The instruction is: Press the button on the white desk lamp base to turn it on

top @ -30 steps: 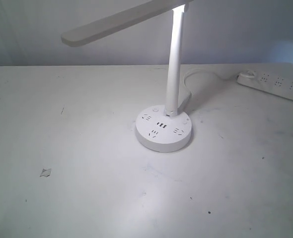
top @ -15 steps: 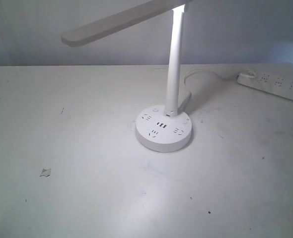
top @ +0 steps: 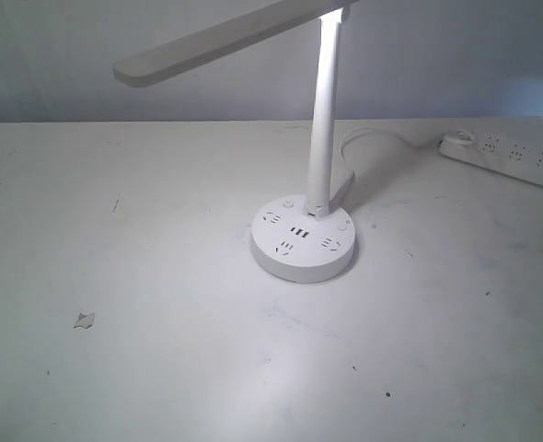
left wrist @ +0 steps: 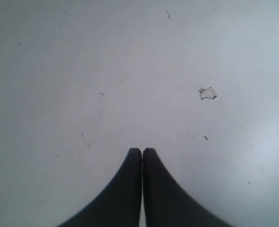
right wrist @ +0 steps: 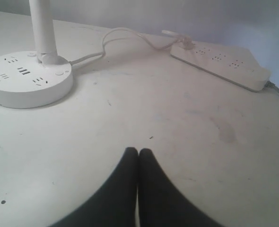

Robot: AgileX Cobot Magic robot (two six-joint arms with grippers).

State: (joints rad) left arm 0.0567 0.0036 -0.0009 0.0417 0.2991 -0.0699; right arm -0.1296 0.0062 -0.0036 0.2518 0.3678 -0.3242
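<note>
The white desk lamp (top: 324,120) stands mid-table, its slim pole rising from the round white desk lamp base (top: 303,238) and its long flat head (top: 216,41) reaching left. The pole glows bright near the top. Socket slots and three dark USB ports (top: 299,234) show on the base. The right wrist view has the base (right wrist: 28,78) well away from my right gripper (right wrist: 138,151), which is shut and empty over bare table. My left gripper (left wrist: 142,151) is shut and empty too, with no lamp in its view. Neither gripper shows in the exterior view.
A long white power strip (top: 509,157) lies at the back right, also in the right wrist view as the power strip (right wrist: 219,63), with a white cable (top: 368,138) curving to the lamp. A small chip mark (top: 85,320) marks the table (top: 161,350) at front left.
</note>
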